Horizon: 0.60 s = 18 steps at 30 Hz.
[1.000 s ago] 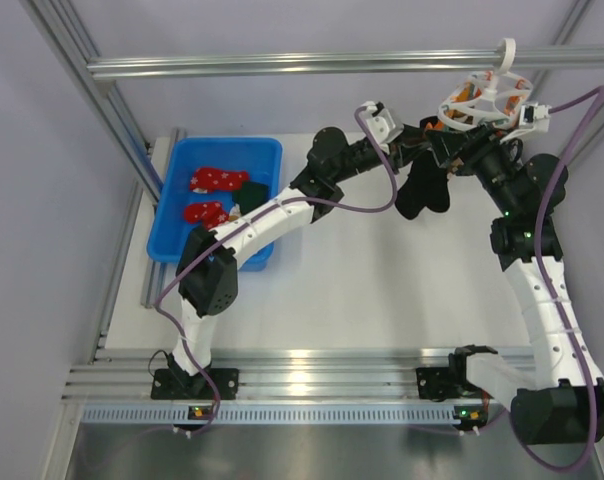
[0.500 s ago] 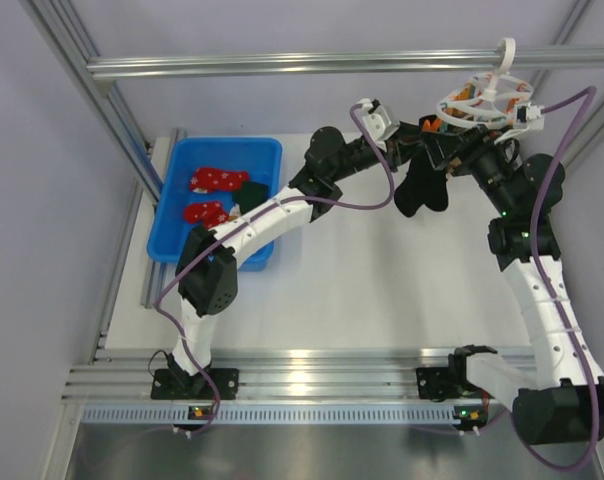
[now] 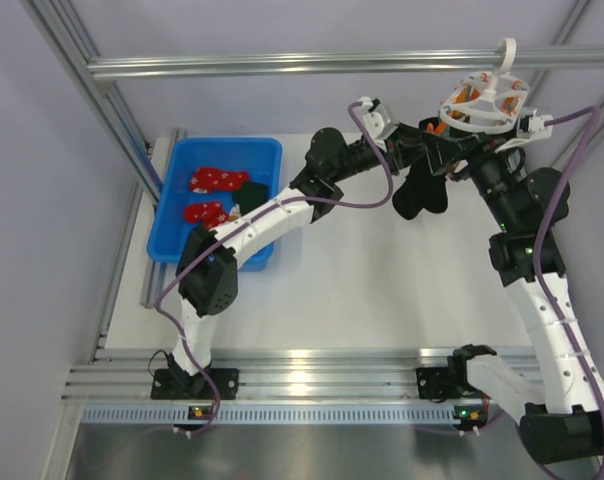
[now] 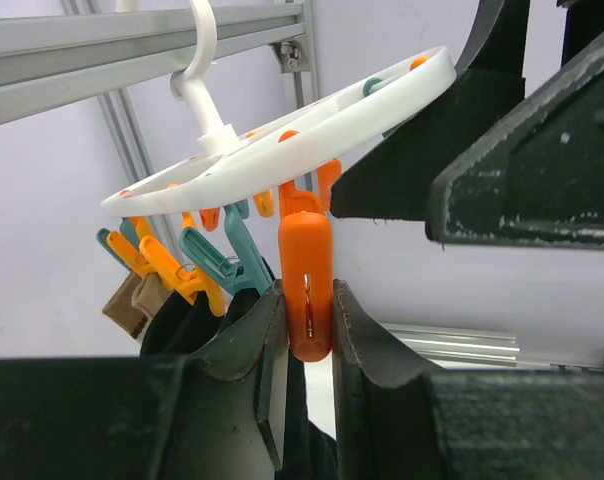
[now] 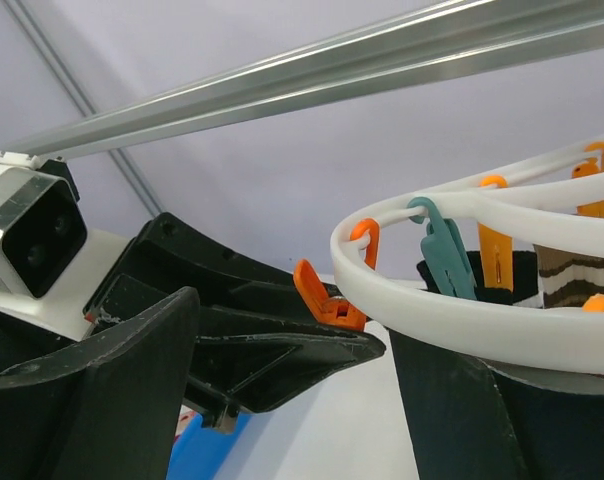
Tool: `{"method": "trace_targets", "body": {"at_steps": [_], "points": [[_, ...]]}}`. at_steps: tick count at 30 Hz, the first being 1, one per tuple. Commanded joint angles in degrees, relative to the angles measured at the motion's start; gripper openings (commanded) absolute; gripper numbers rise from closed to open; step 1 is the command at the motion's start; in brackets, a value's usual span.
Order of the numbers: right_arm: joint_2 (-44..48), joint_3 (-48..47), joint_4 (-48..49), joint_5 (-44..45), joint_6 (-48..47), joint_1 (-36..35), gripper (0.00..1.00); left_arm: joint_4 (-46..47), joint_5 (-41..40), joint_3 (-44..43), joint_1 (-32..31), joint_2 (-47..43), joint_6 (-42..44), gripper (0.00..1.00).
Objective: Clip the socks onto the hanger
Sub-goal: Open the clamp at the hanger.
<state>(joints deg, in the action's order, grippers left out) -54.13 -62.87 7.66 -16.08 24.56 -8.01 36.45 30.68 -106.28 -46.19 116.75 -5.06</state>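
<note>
left gripper (image 4: pixel 307 296) clamped on an orange peg (image 4: pixel 304 245) of the hanger (image 4: pixel 282 140) | right gripper (image 5: pixel 297 335) spread wide; below the hanger's rim

Top view: right arm (image 3: pixel 530 255) now stands steeper. Its elbow has dropped toward 6 o'clock and its big base link has slid toward 5 o'clock, partly off the frame. Its purple cable (image 3: pixel 567 120) lies flatter than before. Hanger (image 3: pixel 487 103) ring has nudged toward 3 o'clock and looks rounder, more face-on. Left gripper (image 4: pixel 308 300), pinched on an orange peg (image 4: pixel 307 270), has shifted; its wrist camera (image 3: pixel 368 108) has moved toward 10 o'clock. Right gripper (image 5: pixel 292 340) jaws stand slightly wider.
</note>
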Motion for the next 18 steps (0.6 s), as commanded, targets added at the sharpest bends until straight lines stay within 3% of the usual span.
{"method": "trace_targets", "body": {"at_steps": [1, 18], "points": [[0.52, -0.50, 5.69, 3.15, -1.71, -1.31, 0.75, 3.28, 5.80, -1.30, -1.18, -0.03, -1.00, 0.00], [-3.97, -0.41, 12.20, 8.95, 0.85, -4.91, 0.73, 3.90, 6.32, -2.53, -1.27, 1.11, -1.80, 0.00]]}}
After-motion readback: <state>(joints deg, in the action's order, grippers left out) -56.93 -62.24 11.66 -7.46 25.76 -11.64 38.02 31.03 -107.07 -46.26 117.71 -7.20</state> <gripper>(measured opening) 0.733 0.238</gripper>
